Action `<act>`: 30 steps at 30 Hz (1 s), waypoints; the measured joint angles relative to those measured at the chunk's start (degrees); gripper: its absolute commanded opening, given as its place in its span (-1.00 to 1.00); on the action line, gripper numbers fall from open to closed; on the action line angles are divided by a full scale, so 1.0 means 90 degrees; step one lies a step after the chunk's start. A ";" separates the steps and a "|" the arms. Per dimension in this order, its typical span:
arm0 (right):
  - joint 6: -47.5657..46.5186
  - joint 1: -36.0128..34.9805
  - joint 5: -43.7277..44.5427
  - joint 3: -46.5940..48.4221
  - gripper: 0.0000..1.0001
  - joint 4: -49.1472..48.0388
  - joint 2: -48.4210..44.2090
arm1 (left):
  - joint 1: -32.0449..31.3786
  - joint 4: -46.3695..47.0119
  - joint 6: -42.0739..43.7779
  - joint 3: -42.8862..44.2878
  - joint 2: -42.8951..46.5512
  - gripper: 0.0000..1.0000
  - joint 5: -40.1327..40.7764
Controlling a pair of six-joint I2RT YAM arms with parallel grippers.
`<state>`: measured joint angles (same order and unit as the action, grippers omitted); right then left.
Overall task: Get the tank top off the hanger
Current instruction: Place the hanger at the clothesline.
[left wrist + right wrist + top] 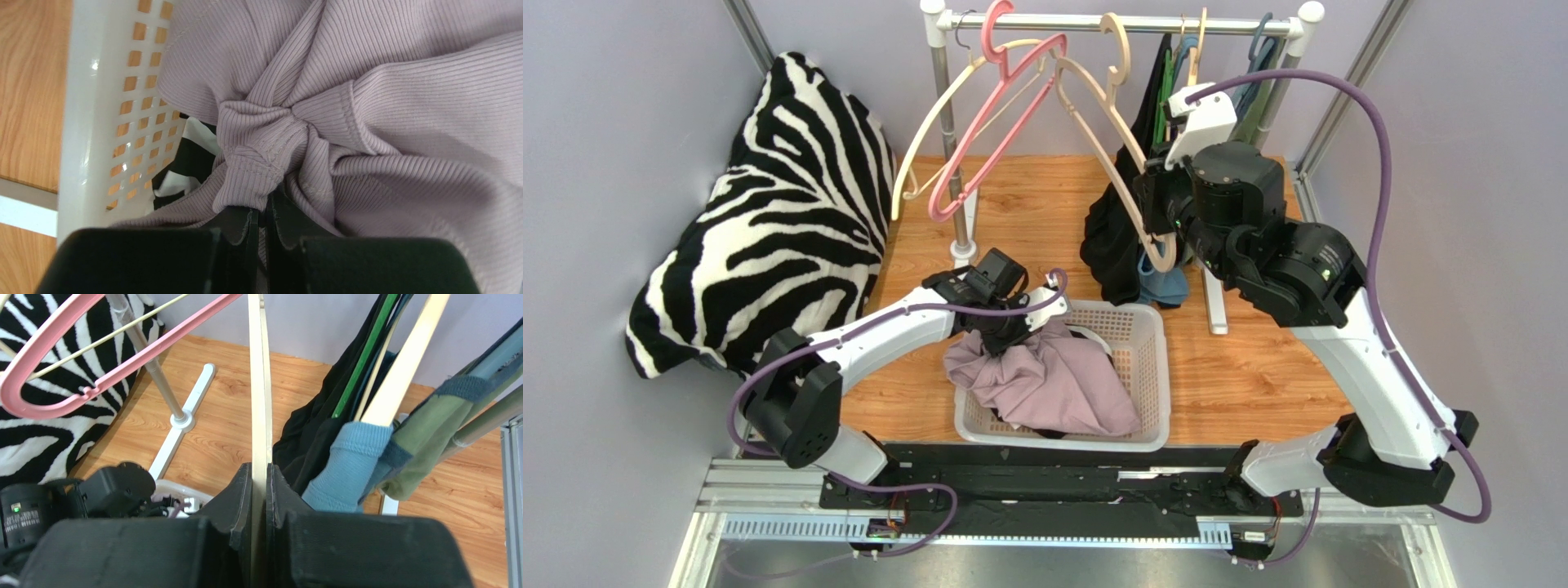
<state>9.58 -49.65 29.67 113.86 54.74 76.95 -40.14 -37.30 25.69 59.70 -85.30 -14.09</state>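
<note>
Dark garments (1116, 251) crowd the cream hanger (261, 386) — zebra pillow (768, 233) leftward.

1. The tank top (393, 110) is mauve ribbed knit cloth, matt.
2. The basket (92, 122) is white perforated plastic, faintly glossy.
3. The surface (221, 422) is smooth grained wood.
4. The cream hanger (260, 386) looks smooth, matt.
5. The zebra throw (768, 221) is plush cloth.

The basket (1151, 368) sat at the near edge of the table (1247, 380), right in front of me, with the tank top (1044, 382) heaped inside. Behind it, along the far edge, stood the rack (1063, 21), hangers (1001, 123) on its rail. A cushion (781, 208) leaned at the left edge.
</note>
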 measured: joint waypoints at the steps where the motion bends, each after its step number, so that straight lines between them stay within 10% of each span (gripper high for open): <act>1: -0.0034 0.0000 0.0049 0.0039 -1.00 -0.0044 0.0075 | -0.0022 0.0095 0.0032 -0.0056 -0.0066 -0.65 0.0070; 9: -0.0311 0.0012 0.0260 0.0301 -1.00 -0.0240 0.0750 | -0.0153 0.0695 0.0236 -0.0342 -0.0187 0.56 0.0585; 30: -0.0814 0.0219 0.0389 0.1440 -1.00 -0.0515 0.1622 | -0.0238 -0.2713 0.0165 0.2276 0.2344 0.69 -0.1178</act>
<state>2.26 -47.68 33.17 126.82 50.11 91.55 -42.28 -61.71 27.18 80.18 -64.20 -24.69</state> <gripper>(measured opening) 0.070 0.832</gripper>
